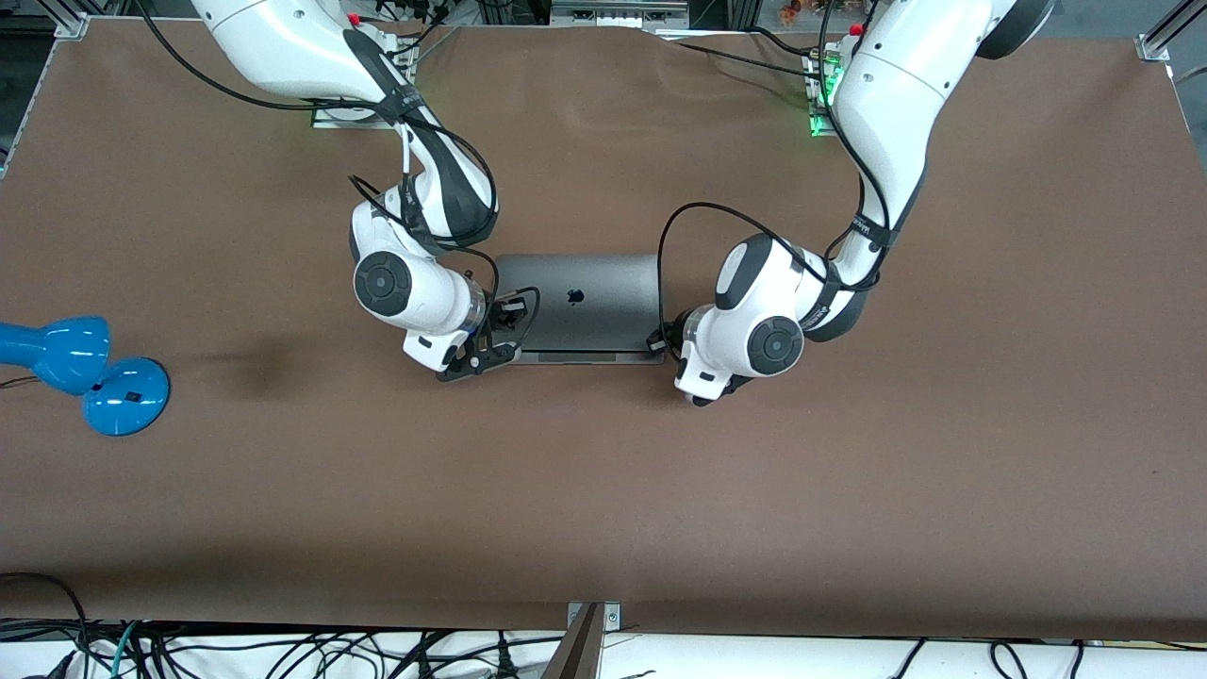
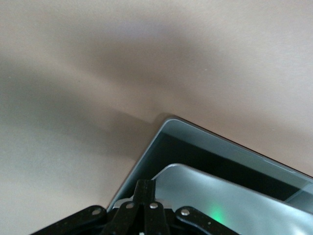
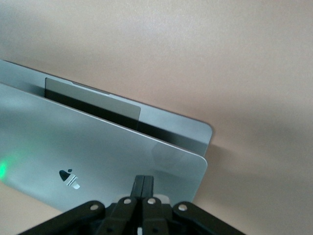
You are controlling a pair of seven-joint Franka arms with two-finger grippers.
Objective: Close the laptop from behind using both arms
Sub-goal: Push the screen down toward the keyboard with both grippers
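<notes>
The space-grey laptop (image 1: 585, 292) lies mid-table with its lid, which bears the dark apple logo, lowered most of the way. A narrow gap to the base still shows in the left wrist view (image 2: 234, 196) and the right wrist view (image 3: 98, 147), where part of the grey trackpad (image 3: 93, 100) shows through. My right gripper (image 1: 503, 326) is shut, its fingertips against the lid's corner at the right arm's end (image 3: 143, 183). My left gripper (image 1: 660, 337) is shut, its fingertips against the lid's corner at the left arm's end (image 2: 147, 188).
A blue desk lamp (image 1: 85, 372) lies on the brown table (image 1: 603, 490) near the edge at the right arm's end. Cables hang along the table edge nearest the front camera.
</notes>
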